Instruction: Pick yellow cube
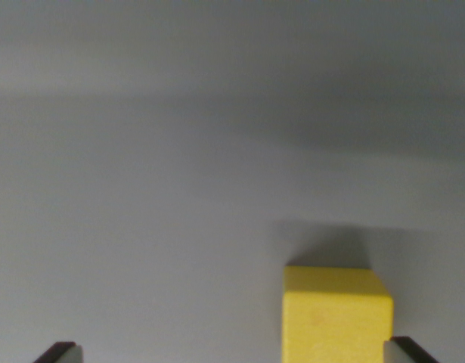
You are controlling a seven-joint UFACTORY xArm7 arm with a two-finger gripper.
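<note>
The yellow cube (336, 314) sits at about 5 o'clock in the wrist view, its lower part cut off by the frame edge. It looks rigid, light and matte, with flat faces that should take a firm squeeze on 2 opposite sides without slipping. The gripper (236, 352) is spread wide, holding nothing: 1 fingertip shows at 7 o'clock, the other at 5 o'clock, touching or just beside the cube's side. The cube therefore lies off-centre between the jaws. The grey surface (179, 197) is bare, smooth, shadowed toward 12 o'clock.
</note>
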